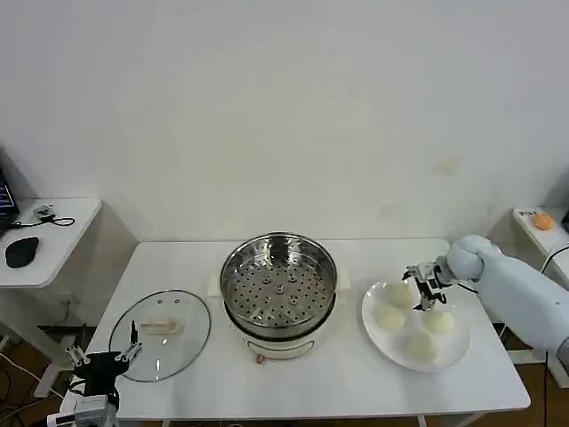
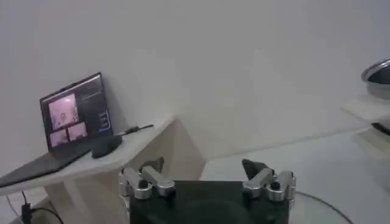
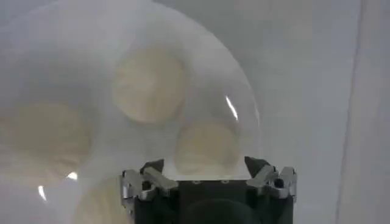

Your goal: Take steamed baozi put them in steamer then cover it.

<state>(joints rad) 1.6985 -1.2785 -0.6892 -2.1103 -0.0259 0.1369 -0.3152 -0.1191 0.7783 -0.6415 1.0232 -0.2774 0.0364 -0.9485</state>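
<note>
While the steamer (image 1: 279, 286) stands open and unloaded at the middle of the white table (image 1: 356, 382), the head view places all four steamed baozi (image 1: 414, 322) on a white plate (image 1: 455, 351) to its right. The right gripper (image 1: 425, 286) hovers over the plate's back part, just beside the rearmost bun, and its fingers read as spread. The cover (image 1: 161, 334) lies flat on the table to the steamer's left, with its cream bar handle up. The left gripper (image 1: 105, 356) waits raised at the table's front-left corner, beside the cover's edge, with its fingers apart.

Left wrist view: the left gripper (image 2: 207, 178) has its two dark fingertips (image 2: 253, 167) well separated and holds nothing. A side desk carrying a laptop (image 2: 75, 115) lies beyond it, and the steamer's rim (image 2: 378, 72) enters at the frame edge.

Right wrist view: the right gripper (image 3: 206, 173) points down at the plate (image 3: 241, 100), its tips set wide and empty, with one of the baozi (image 3: 206, 148) lying between and just beyond them.

Judged step: the first pick, with no bun yet moved. The next move calls for a straight descent so the fingers bracket that bun at its widest part, then a gentle closure, since soft dough is likely to dent or slip.
</note>
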